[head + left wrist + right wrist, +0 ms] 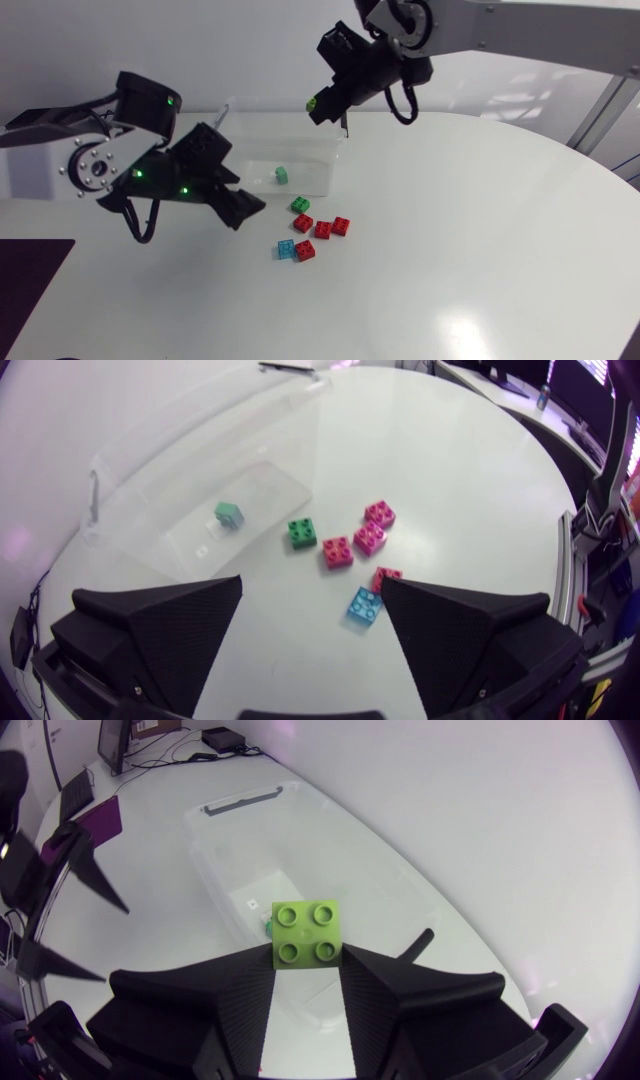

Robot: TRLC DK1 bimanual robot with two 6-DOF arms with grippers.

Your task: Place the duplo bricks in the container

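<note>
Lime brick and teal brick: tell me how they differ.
The lime brick is yellow-green; the teal brick is blue-green. The lime brick is gripped in the right pincer above the container; the teal brick lies loose on the container's floor. Both are small toy bricks.

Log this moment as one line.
right gripper shut on lime brick above container; left gripper open near six loose bricks; container holds one teal brick

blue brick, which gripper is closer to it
Left. The left gripper hangs open beside the blue brick; the right gripper is farther off, over the container, shut on a lime brick.
</note>
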